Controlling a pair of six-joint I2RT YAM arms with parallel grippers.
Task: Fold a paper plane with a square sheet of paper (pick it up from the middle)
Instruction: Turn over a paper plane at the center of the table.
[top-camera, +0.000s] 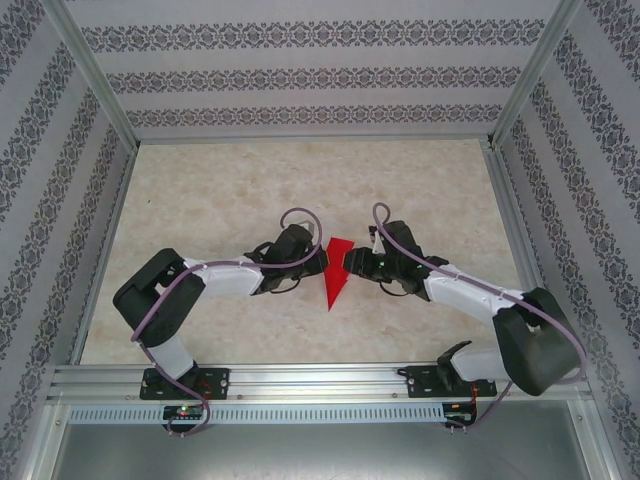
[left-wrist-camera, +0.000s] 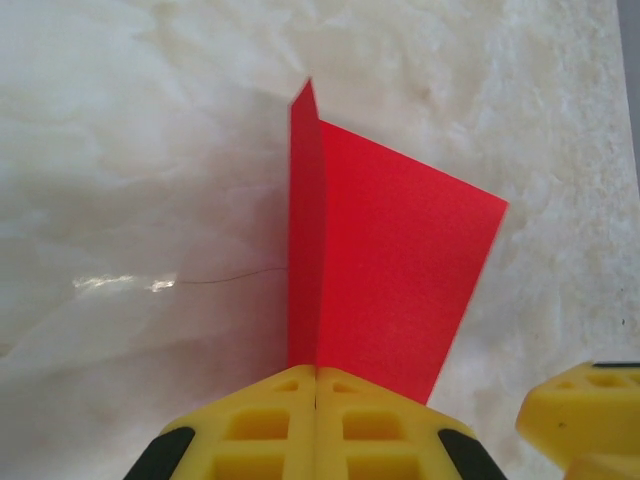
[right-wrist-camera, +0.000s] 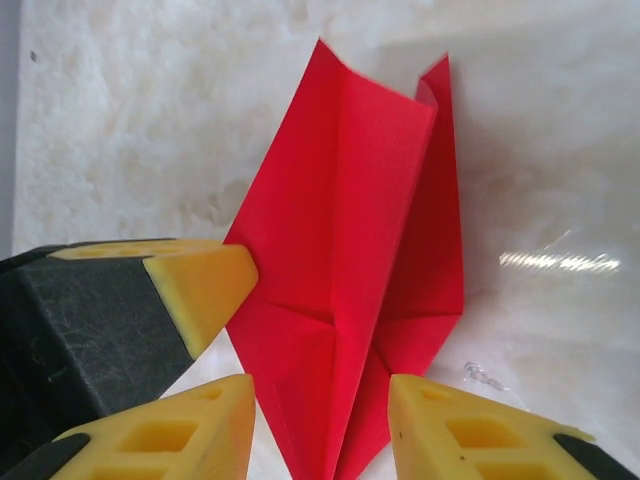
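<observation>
The red paper (top-camera: 337, 270), folded into a narrow dart-like shape, sat at the middle of the pale marbled table (top-camera: 200, 200), caught between the two arms where they met. In the top view its wide end pointed toward the far wall and its sharp tip pointed toward the arm bases. The left gripper (top-camera: 320, 262) reached in from the left and the right gripper (top-camera: 354, 265) from the right, both low over the tabletop. In the left wrist view the left gripper (left-wrist-camera: 316, 378) was clamped tight, its two yellow fingers pressed together with no gap, and the red paper (left-wrist-camera: 390, 270) rose from the seam between them, one flap standing upright along a crease and a broader flap spreading to the right. A yellow finger (left-wrist-camera: 585, 412) of the right gripper sat just beside it at the lower right. In the right wrist view the right gripper (right-wrist-camera: 320, 405) had its jaws apart on either side of the narrowing end of the red paper (right-wrist-camera: 340, 220). Whether the pads touched the paper's edges could not be told. A left fingertip (right-wrist-camera: 205, 285) met the paper's left edge.
</observation>
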